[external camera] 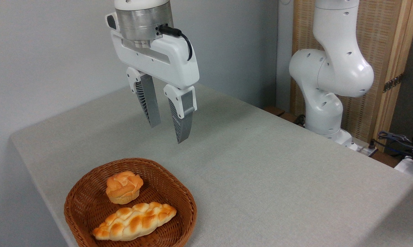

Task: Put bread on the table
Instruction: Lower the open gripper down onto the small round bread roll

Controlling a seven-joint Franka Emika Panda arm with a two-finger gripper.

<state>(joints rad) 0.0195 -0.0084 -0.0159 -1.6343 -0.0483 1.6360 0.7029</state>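
Nearest the camera, a brown wicker basket (pixel 89 206) is sitting at the front-left part of the table (pixel 261 178), close to its left edge. Two pieces are lying inside it. A long braided loaf (pixel 135 220) is resting along the basket's near side, running left to right. Just behind it, touching or nearly touching, the bread (pixel 124 187) — a small round bun with a knotted, lumpy top — is sitting upright on its paler base, near the basket's middle. The bun's top is facing up and nothing is covering it, so an approach from above looks open; the loaf on the near side is the only close neighbour.

Further back and higher, the gripper (pixel 167 132) is hanging in the air above the table, behind the basket and somewhat to its right. Its fingers (pixel 148 101) are pointing down, fully open, and holding nothing. The ribbed inner faces are showing. Judged from this, the pick is not yet done: the bun is in the basket, not on the cloth.

The next move probably calls for travel toward the camera and leftward, then a descent over the bun. The risk — the near finger nudging the braided loaf.

At the far right, the arm's base and lower links (pixel 330 75) are standing beside the table, with cables (pixel 398 140) beyond.
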